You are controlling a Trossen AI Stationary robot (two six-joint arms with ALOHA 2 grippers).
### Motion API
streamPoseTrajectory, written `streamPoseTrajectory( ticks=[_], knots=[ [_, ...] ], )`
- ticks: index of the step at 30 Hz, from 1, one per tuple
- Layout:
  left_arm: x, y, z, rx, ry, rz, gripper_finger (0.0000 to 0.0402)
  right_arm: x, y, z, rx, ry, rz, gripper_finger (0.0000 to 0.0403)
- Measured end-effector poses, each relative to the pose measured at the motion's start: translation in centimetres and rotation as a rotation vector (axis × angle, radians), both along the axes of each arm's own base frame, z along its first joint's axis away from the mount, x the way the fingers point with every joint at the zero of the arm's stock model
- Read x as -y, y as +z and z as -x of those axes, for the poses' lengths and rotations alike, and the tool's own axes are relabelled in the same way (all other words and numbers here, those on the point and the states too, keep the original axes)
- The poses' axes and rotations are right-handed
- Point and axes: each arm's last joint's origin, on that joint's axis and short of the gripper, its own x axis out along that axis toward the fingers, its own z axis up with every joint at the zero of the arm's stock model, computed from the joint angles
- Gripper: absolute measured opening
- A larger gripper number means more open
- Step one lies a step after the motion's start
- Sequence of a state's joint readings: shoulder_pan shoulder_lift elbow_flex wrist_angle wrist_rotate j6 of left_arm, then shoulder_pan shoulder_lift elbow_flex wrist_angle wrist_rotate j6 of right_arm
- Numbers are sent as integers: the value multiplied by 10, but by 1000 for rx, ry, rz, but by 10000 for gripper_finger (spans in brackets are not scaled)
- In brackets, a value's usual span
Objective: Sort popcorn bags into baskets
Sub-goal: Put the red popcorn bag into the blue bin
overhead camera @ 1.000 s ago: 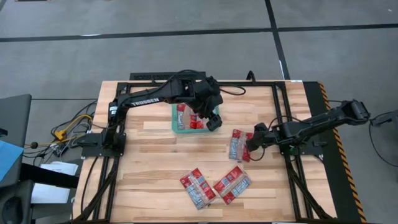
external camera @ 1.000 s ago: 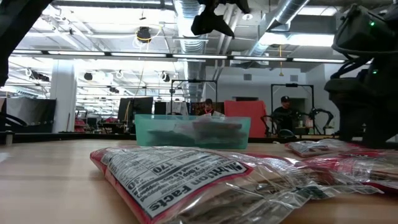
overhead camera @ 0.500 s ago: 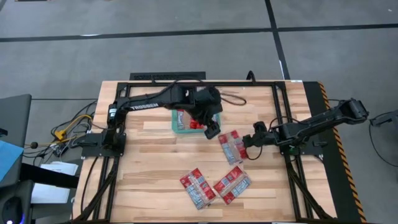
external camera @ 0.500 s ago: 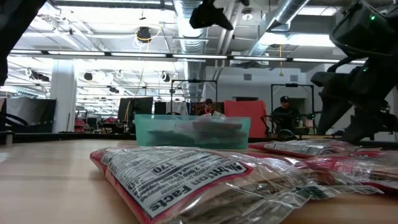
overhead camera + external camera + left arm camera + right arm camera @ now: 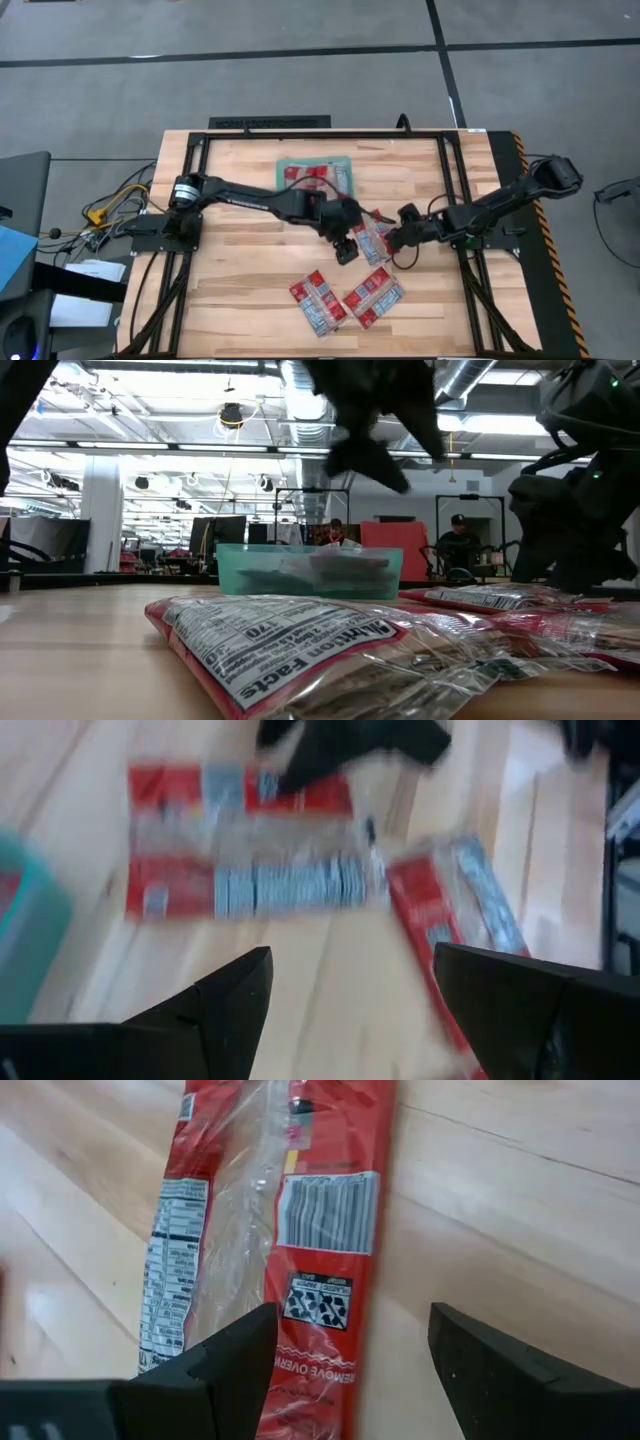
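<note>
Tabletop: green tray point(image 5: 284, 167) holds popcorn bags point(image 5: 318, 176); left gripper point(image 5: 346, 249), right gripper point(image 5: 392, 240) both open-fingered.

We saw even, bright light from ceiling strip lamps, soft shadows, motion blur across the left wrist view, and glare on the foreground packet point(image 5: 300, 645).

We see the teal-green tray point(image 5: 342, 163) at twelve o'clock on the table, with red packets point(image 5: 315, 178) lying flat inside. One red, silver-panelled popcorn bag point(image 5: 371, 238) lies flat at centre. Two more bags point(image 5: 318, 301) point(image 5: 373, 296) lie side by side, touching, toward six o'clock.
</note>
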State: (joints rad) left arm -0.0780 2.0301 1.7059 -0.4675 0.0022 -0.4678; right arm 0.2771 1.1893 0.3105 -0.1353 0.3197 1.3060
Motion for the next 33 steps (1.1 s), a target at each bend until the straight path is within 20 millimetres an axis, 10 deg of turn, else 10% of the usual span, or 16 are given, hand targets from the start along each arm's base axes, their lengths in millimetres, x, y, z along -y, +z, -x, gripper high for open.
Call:
streamPoseTrajectory(
  ticks=[13,26,33],
  knots=[
    [-3,-87,22,29,251,204,265,-4,4,-6,-11,185,68,282],
    [-4,-99,22,129,393,310,265,-5,-6,-18,3,165,84,278],
    [-3,-107,21,115,415,340,265,-5,-8,-17,-8,158,71,180]
  ],
)
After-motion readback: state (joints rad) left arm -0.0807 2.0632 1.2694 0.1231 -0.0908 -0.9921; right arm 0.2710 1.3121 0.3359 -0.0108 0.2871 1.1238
